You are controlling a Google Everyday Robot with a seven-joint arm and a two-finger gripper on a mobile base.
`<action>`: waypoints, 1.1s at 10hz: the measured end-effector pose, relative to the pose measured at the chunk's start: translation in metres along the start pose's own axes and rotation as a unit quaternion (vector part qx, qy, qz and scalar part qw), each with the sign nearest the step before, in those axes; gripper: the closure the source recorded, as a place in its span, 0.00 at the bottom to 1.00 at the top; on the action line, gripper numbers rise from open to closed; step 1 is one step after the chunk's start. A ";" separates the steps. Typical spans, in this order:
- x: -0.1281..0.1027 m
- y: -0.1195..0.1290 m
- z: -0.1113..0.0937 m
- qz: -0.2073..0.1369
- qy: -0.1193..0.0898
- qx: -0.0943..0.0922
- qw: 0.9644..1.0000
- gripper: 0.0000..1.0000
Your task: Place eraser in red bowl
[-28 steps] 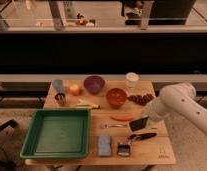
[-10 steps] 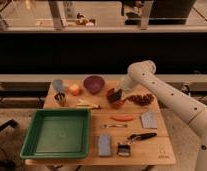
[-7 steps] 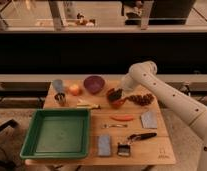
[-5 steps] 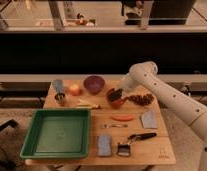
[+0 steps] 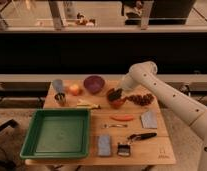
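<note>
Dark railings and a glass-fronted level fill the background behind the wooden tabletop (image 5: 162,150), and your one arm reaches in from the right, its pincer (image 5: 115,94) hanging right over the red bowl (image 5: 117,102). A dark block that I take to be the eraser (image 5: 113,93) sits at the pincer's tip, just above the bowl's rim on the side facing the purple bowl (image 5: 93,83). You cannot tell from here whether the pincer has it clamped or has already let go, so treat it as held.

The main risk is the drop point. The eraser looks closer to the bowl's edge than to its middle, so if you let go now it could strike the rim, tip out and land on the tabletop between the red bowl and the purple one. A flat block may also wedge on edge against the bowl's wall instead of lying down.

Mind the neighbours, too. Dark red grapes (image 5: 142,99) lie just beside the red bowl on its far side from the purple bowl, and an orange carrot-like piece (image 5: 122,118) lies near its front. A low sideways retreat could nudge the light-looking bowl into either.

The green tray (image 5: 58,132) is well away from the red bowl and is no concern.
</note>
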 end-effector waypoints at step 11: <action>0.013 0.018 0.028 -0.011 0.013 -0.003 1.000 0.23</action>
